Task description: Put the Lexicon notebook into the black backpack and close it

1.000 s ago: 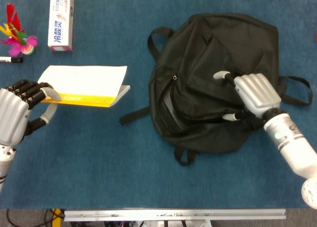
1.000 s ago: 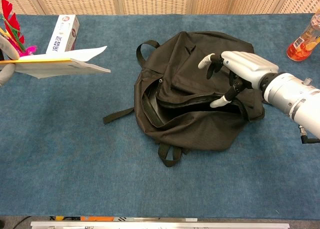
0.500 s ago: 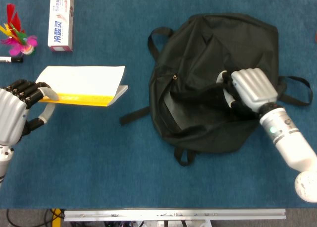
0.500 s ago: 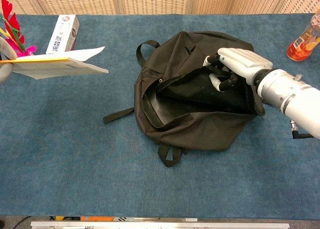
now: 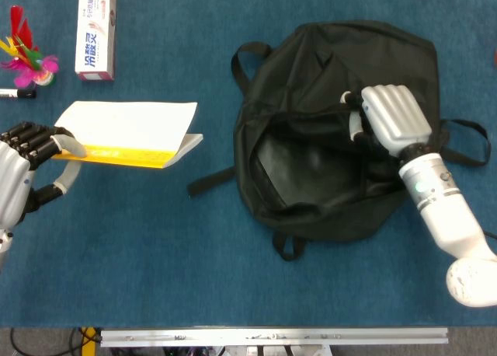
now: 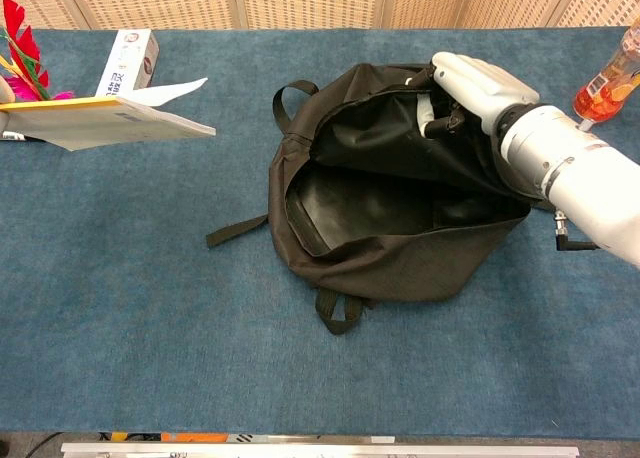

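Right hand [image 5: 392, 123] grips upper flap of backpack [image 5: 326, 185], lifting it so mouth gapes wide toward left; likely to make room for book. Dark inner lining exposed, nothing visible inside. Left hand [image 5: 19, 173] pinches notebook [image 5: 128, 134] by left edge, holding it above surface [image 5: 155, 278], well apart from backpack, cover drooping open. Insertion not yet done. Beyond: box [image 5: 95, 29], feathered toy [image 5: 27, 57] at far left; orange bottle [image 6: 608, 78] far right.

notebook [image 5: 128, 134]: yellow-edged, white cover, raised at 9 o'clock | black backpack [image 5: 334, 130]: at 3 o'clock, mouth gaping open
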